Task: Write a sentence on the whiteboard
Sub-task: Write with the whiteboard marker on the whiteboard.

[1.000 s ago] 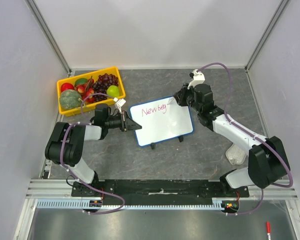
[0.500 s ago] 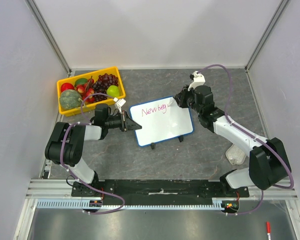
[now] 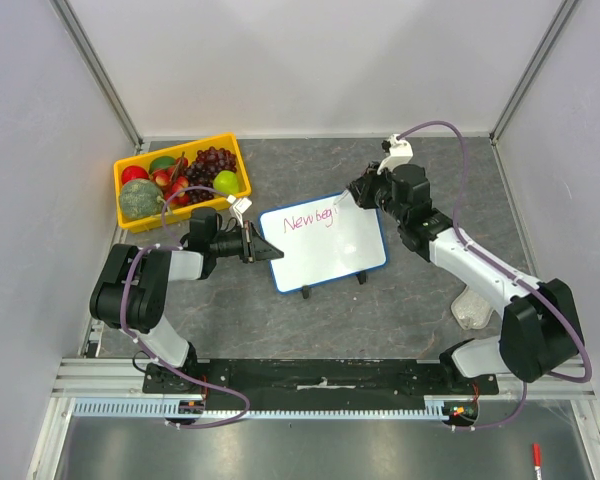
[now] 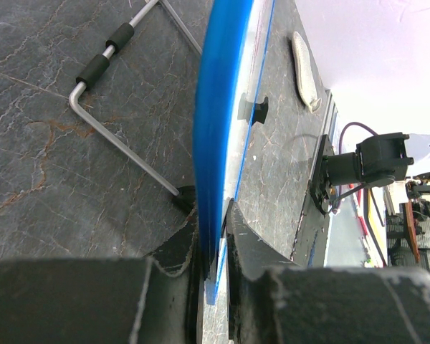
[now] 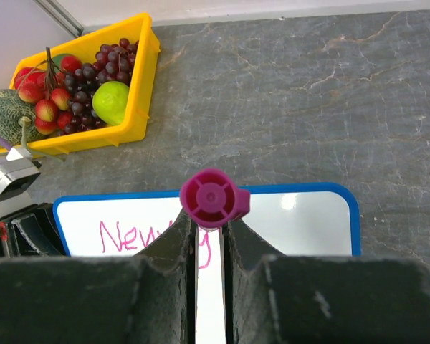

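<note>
The whiteboard point(image 3: 330, 250), white with a thin blue frame, stands tilted on two black feet in the middle of the table. My left gripper point(image 3: 270, 252) is shut on its left edge; in the left wrist view the blue frame point(image 4: 213, 129) runs between the jaws of the left gripper point(image 4: 215, 233). My right gripper point(image 3: 354, 196) is shut on a marker point(image 3: 342, 205) whose tip rests on the board's top line. The sentence point(image 3: 310, 220) reads "New begi" in pink. In the right wrist view the marker's magenta end point(image 5: 211, 197) sits at the right gripper point(image 5: 211, 240), over the writing point(image 5: 122, 238).
A yellow tray point(image 3: 176, 150) of fruit stands at the back left, close behind my left arm. A folded white cloth lies by the right arm's base. A red marker point(image 3: 536, 458) lies below the table's front rail. The board's wire stand point(image 4: 122, 143) rests on the grey table.
My right gripper has risen slightly with the marker, and the pink writing has grown by a stroke or two. The left gripper and the board have not moved.
</note>
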### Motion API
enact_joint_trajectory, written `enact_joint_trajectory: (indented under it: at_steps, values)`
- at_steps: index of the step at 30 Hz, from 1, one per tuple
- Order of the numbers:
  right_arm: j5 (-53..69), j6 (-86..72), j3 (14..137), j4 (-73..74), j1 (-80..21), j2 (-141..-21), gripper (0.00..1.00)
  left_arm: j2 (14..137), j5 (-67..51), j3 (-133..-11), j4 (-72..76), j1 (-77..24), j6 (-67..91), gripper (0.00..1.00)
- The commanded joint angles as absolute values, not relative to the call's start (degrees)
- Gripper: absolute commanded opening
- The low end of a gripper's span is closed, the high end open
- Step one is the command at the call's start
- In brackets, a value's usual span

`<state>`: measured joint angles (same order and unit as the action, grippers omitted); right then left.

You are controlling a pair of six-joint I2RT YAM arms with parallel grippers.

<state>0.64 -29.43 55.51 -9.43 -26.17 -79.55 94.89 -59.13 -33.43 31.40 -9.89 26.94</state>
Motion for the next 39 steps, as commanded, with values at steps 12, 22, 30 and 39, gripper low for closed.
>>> enact_joint_trajectory:
  at_steps: [12,22,30,39]
  values:
    - [0.4,-29.4,57.9,-12.0,-26.0,-82.8,0.00,95.1,-55.0,-34.1,29.5,-10.0,23.2,0.02]
    - [-0.5,-29.6,57.0,-12.0,-26.0,-81.4,0.00,95.2,-55.0,-34.2,29.5,-10.0,23.1,0.02]
    - [-0.2,-30.0,56.9,-12.9,-25.9,-79.4,0.00,95.1,-54.9,-34.2,29.4,-10.0,23.1,0.02]
    - [-0.9,-29.6,56.4,-12.6,-25.8,-80.1,0.00,95.1,-55.0,-34.2,29.5,-10.0,23.1,0.02]
